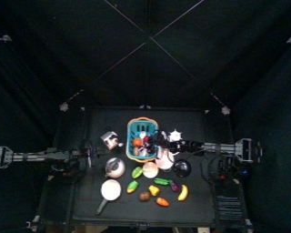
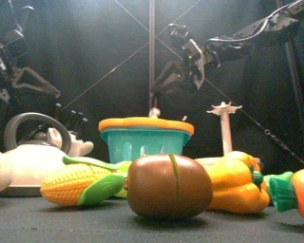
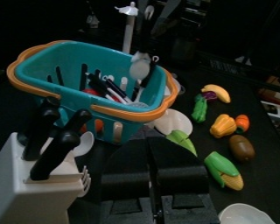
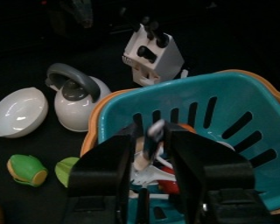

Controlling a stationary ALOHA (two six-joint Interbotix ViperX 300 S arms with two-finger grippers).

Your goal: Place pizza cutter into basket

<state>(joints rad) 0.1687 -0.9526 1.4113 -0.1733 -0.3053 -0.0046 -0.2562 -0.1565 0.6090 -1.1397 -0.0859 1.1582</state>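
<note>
The teal basket (image 3: 60, 66) with an orange rim stands at the back middle of the table, and also shows in the front view (image 2: 145, 142) and the top view (image 1: 142, 129). My right gripper (image 4: 150, 150) hangs over it, shut on the pizza cutter (image 4: 156, 131). The cutter points down into the basket. In the left wrist view the cutter (image 3: 143, 63) hangs with its wheel at rim height. Red and dark items lie inside the basket. My left gripper (image 3: 150, 156) rests shut and empty, left of the basket, near the knife block.
A white knife block (image 3: 38, 171) stands next to the basket. A kettle (image 2: 34, 142) and a white bowl (image 4: 20, 112) are to the left. Corn (image 2: 85, 185), a brown fruit (image 2: 170, 185), a yellow pepper (image 2: 237, 185) and other toy food fill the front.
</note>
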